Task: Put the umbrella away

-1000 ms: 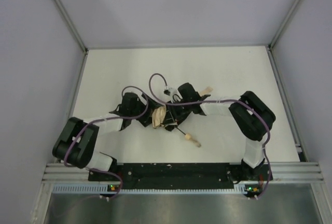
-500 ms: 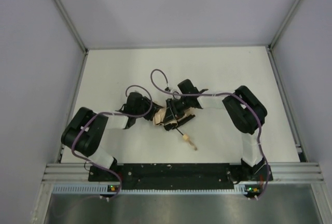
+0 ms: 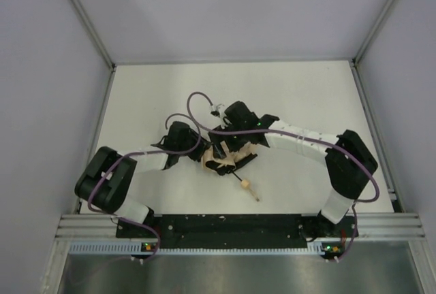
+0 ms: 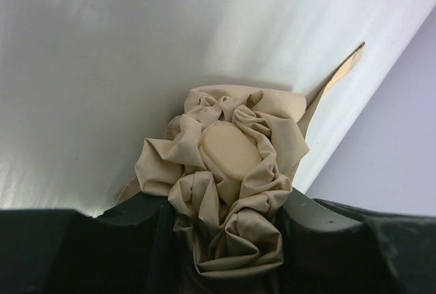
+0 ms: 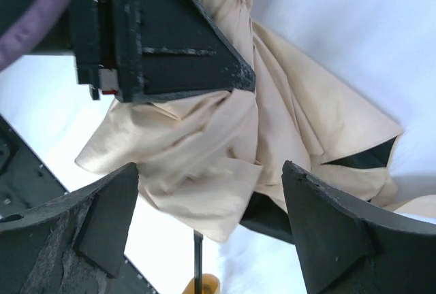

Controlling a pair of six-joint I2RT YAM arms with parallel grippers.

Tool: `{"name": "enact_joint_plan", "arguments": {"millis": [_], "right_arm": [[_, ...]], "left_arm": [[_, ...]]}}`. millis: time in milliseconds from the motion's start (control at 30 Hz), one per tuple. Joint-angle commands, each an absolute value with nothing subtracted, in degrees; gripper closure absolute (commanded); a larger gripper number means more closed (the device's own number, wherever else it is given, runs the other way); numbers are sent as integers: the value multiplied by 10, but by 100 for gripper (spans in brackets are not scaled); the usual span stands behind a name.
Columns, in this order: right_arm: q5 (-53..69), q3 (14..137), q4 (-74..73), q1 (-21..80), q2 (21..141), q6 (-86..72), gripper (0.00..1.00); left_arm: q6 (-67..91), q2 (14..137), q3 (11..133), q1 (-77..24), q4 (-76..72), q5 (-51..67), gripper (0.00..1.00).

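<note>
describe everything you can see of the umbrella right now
The umbrella is a compact folding one, lying on the white table. Its beige cloth canopy is crumpled and loose, with a smooth oval tan cap at its tip. A thin black shaft runs out to a small tan handle. The left fingers pinch the bunched cloth; the right fingers stand open on either side of it, not gripping.

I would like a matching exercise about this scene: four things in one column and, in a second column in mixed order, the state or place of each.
Column one:
1. umbrella canopy
2. umbrella handle
3. left gripper
4. right gripper

Column two:
a. open, with fabric between its spread fingers
b. beige and bunched up
c. lying on the table, apart from both grippers
d. closed on the fabric

Pairs: 1-b, 2-c, 3-d, 4-a
</note>
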State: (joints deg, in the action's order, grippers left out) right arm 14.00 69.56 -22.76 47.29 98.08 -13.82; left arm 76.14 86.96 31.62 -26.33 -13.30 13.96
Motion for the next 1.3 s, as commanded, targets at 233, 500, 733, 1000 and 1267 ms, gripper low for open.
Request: {"name": "enact_joint_plan", "arguments": {"millis": [233, 500, 733, 1000, 1267], "right_arm": [[-57, 690, -173, 575, 1026, -65, 20], [-145, 658, -135, 579, 1071, -67, 43], [-130, 642, -100, 570, 1083, -69, 100], [55, 600, -57, 517, 1038, -79, 100], [256, 588, -26, 466, 1003, -116, 100]], "left_arm": [[804, 849, 385, -266, 36, 119, 100], [826, 862, 413, -268, 86, 121, 100], [818, 864, 397, -268, 80, 128, 99], [786, 810, 342, -266, 49, 116, 30], [806, 783, 277, -273, -48, 137, 1]]}}
